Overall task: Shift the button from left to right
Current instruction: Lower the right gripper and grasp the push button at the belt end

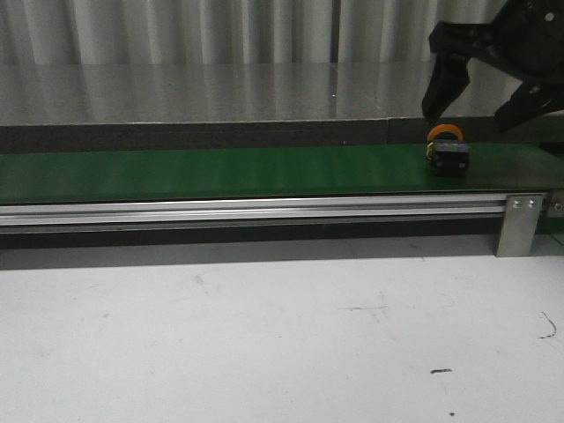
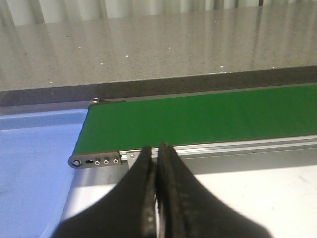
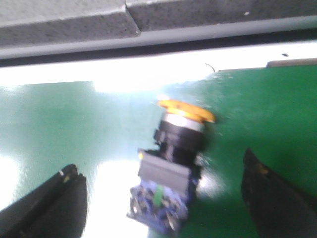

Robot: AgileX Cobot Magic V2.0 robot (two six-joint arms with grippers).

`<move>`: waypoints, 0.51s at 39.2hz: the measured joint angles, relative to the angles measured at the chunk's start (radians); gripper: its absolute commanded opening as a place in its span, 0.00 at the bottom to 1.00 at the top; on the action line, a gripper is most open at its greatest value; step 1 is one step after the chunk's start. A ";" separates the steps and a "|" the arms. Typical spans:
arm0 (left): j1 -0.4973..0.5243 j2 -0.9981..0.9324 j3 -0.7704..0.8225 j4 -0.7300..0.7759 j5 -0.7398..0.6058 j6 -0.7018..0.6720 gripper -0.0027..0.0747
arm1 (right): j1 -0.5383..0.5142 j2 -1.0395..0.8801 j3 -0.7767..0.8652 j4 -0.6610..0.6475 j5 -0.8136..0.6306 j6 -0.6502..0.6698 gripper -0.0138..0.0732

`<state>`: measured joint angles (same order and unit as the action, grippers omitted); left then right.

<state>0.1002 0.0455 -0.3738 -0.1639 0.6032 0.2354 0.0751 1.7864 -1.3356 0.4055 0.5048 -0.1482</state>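
While right claw (image 1: 480, 99) hangs spread above button (image 1: 448, 150), left claw (image 2: 157, 163) pressed together.

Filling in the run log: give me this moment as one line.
button: on green belt, right end, free | right tool: open, above button | left tool: shut, empty, near belt's left end

Matt green belt (image 1: 220, 174) runs on a brushed aluminium rail (image 1: 256, 210); the button (image 1: 448, 152) has glossy plastic.
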 measured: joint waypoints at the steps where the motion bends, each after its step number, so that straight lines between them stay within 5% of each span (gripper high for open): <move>1: 0.000 0.000 0.000 0.000 0.000 0.000 0.01 | 0.000 0.015 -0.012 0.000 0.002 0.000 0.90; 7: 0.000 0.000 0.000 0.000 0.000 0.000 0.01 | 0.000 0.078 -0.044 0.000 0.010 0.000 0.87; 15: 0.000 0.000 0.000 0.000 0.000 0.000 0.01 | -0.002 0.090 -0.047 0.000 0.014 0.000 0.50; 20: 0.000 0.000 0.000 0.000 0.000 0.000 0.01 | -0.016 0.090 -0.048 0.001 0.019 0.000 0.40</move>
<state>0.1002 0.0455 -0.3738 -0.1639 0.6032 0.2354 0.0589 1.8764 -1.3841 0.4062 0.5234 -0.1482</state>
